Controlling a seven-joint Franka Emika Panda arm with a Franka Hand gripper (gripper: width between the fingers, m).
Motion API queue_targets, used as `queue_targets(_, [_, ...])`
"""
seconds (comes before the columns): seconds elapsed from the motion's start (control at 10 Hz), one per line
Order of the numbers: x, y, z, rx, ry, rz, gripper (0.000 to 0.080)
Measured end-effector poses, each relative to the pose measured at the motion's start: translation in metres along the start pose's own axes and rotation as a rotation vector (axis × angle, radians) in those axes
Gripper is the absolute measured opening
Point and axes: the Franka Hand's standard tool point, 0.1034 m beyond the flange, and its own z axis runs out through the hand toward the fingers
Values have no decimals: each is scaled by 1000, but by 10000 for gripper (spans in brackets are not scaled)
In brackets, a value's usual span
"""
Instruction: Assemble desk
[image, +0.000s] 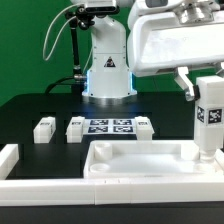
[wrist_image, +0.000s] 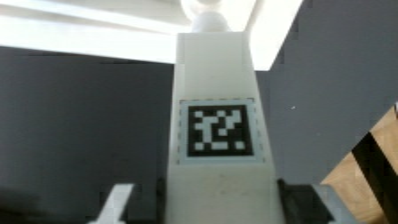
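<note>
Leg (wrist_image: 217, 120), one: clamped in your gripper (wrist_image: 205, 203), lower end at desk top (image: 140, 160) corner directly below. Three loose legs (image: 44, 128) beyond it: yours to fit, none judged seated.

The arm (image: 107, 45) is glossy white with rounded shells, a dark band at its upper joint, and a black triangular label (image: 108, 62) on the pedestal (a blue glow (image: 107, 90) rings its foot). A white cable (image: 50, 42) loops beside it; the fingers (wrist_image: 118, 205) are pale grey.
</note>
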Motion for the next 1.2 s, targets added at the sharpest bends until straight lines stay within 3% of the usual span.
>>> queue_targets(0.7, [-7, -1, 9, -2, 9, -7, 289])
queue_targets(1.2, [-22, -1, 14, -1, -14, -7, 289])
